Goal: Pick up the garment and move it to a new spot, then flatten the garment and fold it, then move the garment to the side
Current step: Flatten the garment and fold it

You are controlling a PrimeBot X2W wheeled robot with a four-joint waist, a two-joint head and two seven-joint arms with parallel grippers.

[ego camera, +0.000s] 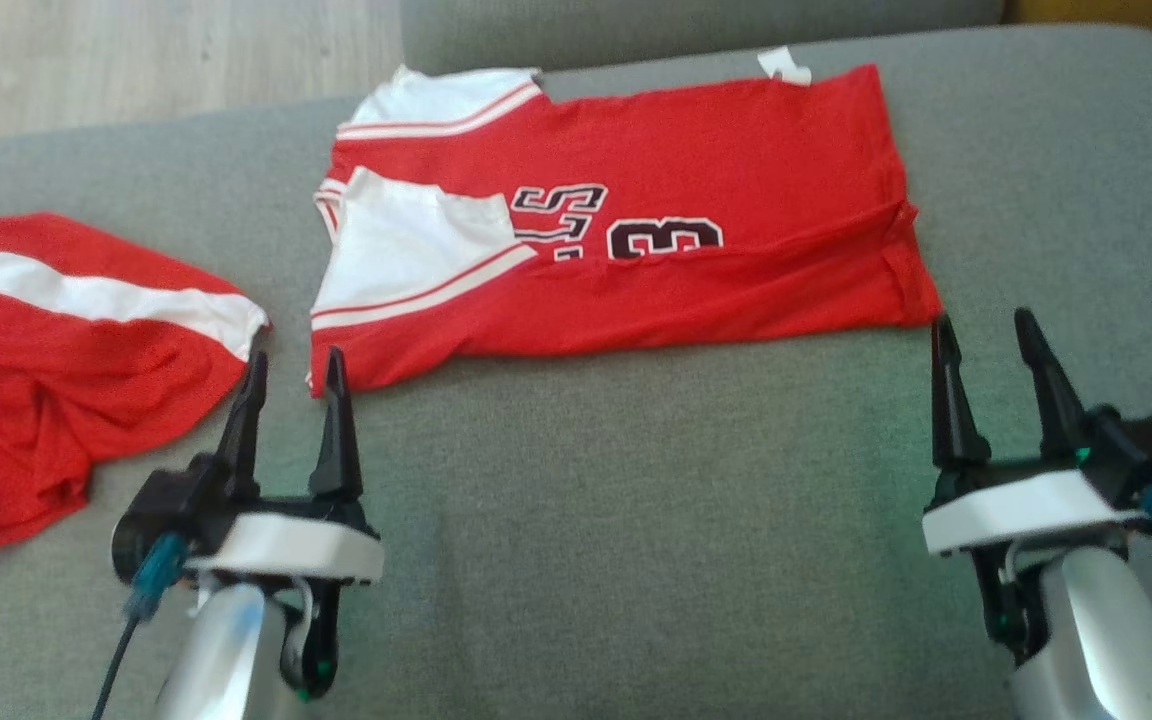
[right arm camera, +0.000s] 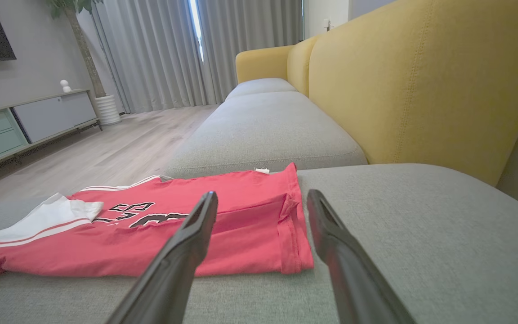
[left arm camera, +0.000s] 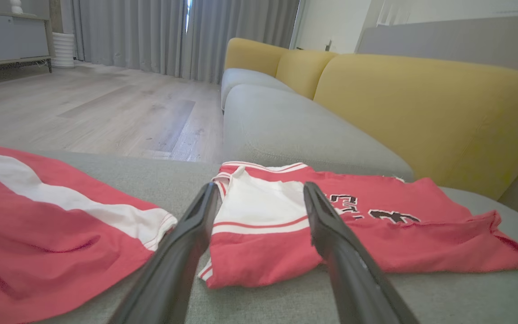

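**Grey sofa seat: folded jersey, a pincer at each near corner**

Grey sofa seat (ego camera: pixel 576 520) serves as the work surface, with a yellow backrest (left arm camera: pixel 421 117) behind and wood floor (left arm camera: pixel 106 108) beyond.

- Red jersey (ego camera: pixel 696 290) lies flat near the far edge of the seat, long side running left to right. A white sleeve is turned in over the chest lettering. A crease runs along the lower body, so it looks folded lengthwise already. White label (ego camera: pixel 784 65) sticks out at the far edge.
- Second red garment (ego camera: pixel 56 370) sits crumpled to the left, apart from the jersey and probably not the piece in hand.
- Left pincer (ego camera: pixel 296 360): fingers spread apart, nothing held, low over the seat. The jersey's near left corner sits just ahead, between the finger lines in the left wrist view.
- Right pincer (ego camera: pixel 981 322): fingers likewise apart and empty. The near right hem corner lies just ahead, between the fingers in the right wrist view.
- Judgement: the pincers are set wide, one at each near corner, to take both ends together. That would suit a further fold or the move aside.
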